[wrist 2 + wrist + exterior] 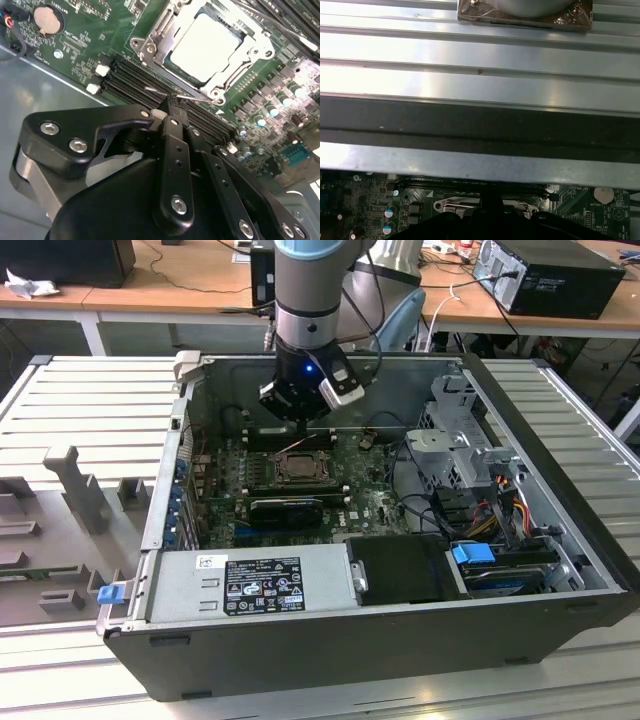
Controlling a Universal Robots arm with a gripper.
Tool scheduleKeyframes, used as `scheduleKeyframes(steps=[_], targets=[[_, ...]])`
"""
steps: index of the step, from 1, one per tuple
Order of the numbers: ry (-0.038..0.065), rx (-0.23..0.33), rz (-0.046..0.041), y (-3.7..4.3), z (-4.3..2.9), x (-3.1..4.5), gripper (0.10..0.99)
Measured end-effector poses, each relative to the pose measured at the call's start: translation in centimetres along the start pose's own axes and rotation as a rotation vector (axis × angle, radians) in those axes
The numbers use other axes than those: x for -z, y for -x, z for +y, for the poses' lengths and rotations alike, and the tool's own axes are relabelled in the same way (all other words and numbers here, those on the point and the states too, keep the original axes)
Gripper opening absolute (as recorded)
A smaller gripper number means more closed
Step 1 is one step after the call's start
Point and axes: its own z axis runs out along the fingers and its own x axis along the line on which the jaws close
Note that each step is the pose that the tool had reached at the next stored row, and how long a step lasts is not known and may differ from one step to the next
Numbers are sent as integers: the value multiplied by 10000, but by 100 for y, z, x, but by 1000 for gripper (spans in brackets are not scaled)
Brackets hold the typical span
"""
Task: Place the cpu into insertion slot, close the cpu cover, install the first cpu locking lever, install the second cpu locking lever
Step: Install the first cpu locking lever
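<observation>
Meanwhile, across the exterior view from its left we see a grey foam tray (60,530) on the ribbed bench, then the open computer case (330,640) with its labelled power supply (255,585) along the near wall, and a drive cage (465,455) with a blue-tabbed bay (473,553) at that view's right. Above the green motherboard (380,505) hangs the robot arm (312,300), its gripper (300,420) just over the far edge of the insertion slot (297,468), between the rear wall of the case and the socket. In the second wrist view we find the cpu (205,46) seated in the slot, its pale metal face showing through the cut-out of the cpu cover (155,47), which lies flat over it. A thin wire locking lever (192,98) runs along the near edge of the frame, and the black fingertips (172,112) are pinched together right at it, beside the dark memory slots (130,80); whether they actually grip the wire we cannot tell. A coin cell battery (48,19) sits on the board well apart from the socket. In the first wrist view we see the ribbed metal bench (480,55) above a strip of motherboard.
</observation>
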Motion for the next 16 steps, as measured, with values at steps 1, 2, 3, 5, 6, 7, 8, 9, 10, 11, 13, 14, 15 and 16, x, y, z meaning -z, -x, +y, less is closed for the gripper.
scheduleKeyframes(steps=[1,2,3,5,6,7,8,9,10,11,13,14,15,16], targets=[[0,0,-1,13,-1,-10,106],[1,0,0,24,-1,-19,106],[1,0,-1,41,-1,-32,106],[0,1,0,73,-1,-64,106],[-1,1,1,81,-1,-76,106],[0,0,0,87,-3,-94,106],[0,0,0,90,-4,-105,106],[-1,0,0,94,-5,-120,106],[-1,0,1,97,-7,-134,106],[-2,0,0,103,-9,-154,106],[-4,1,-1,112,-11,-184,106],[-8,1,0,117,-13,-202,106],[-15,1,0,119,-14,-210,106],[-26,0,1,122,-15,-215,106]])
